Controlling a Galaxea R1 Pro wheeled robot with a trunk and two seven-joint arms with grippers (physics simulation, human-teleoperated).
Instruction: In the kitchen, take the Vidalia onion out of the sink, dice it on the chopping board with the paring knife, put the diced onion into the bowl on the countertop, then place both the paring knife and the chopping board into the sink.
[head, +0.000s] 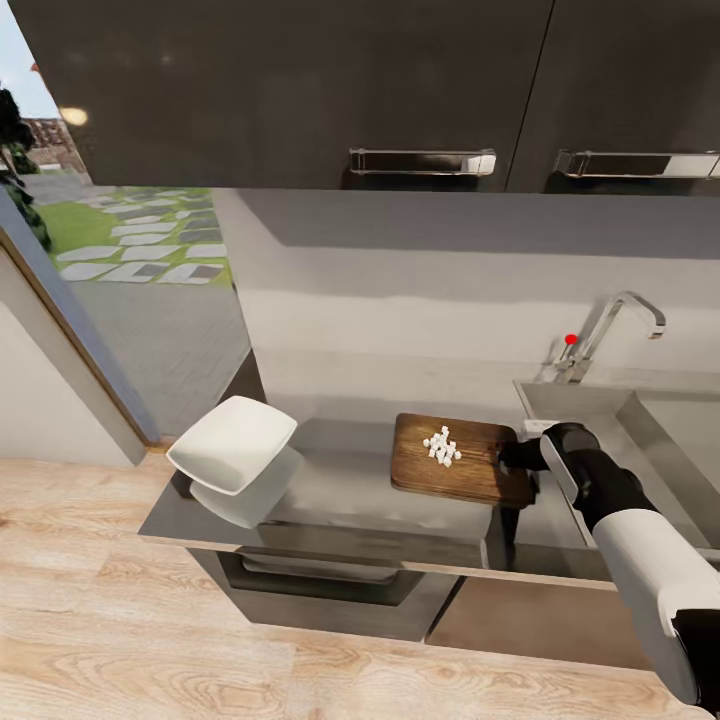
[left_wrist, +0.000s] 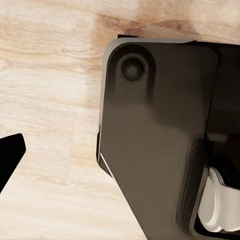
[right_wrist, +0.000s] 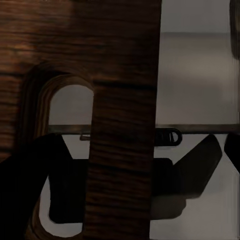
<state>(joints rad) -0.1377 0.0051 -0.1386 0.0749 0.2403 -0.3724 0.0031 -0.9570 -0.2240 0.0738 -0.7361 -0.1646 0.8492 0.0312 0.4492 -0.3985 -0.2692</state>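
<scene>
One arm extended | right gripper (head: 522, 456) open around chopping board (head: 455, 460) edge | diced onion (head: 441, 447) atop

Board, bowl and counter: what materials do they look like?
Chopping board: wood, dark brown with visible grain, matte. Bowl: likely glazed ceramic, though plastic is possible; white and glossy. Countertop: looks like brushed metal, grey, and it mirrors the bowl faintly.

Hidden and cut-off parts around the chopping board

Covering the right short end of the chopping board (head: 460, 462) in the head view, with the right gripper (head: 522, 457) blocking the handle slot and its own fingertips there; cropping the board's slot (right_wrist: 65, 150) at the right wrist picture's edge; cutting off the sink (head: 600, 410) at the right border; blurring the diced onion (head: 441, 447) into tiny white specks.
</scene>
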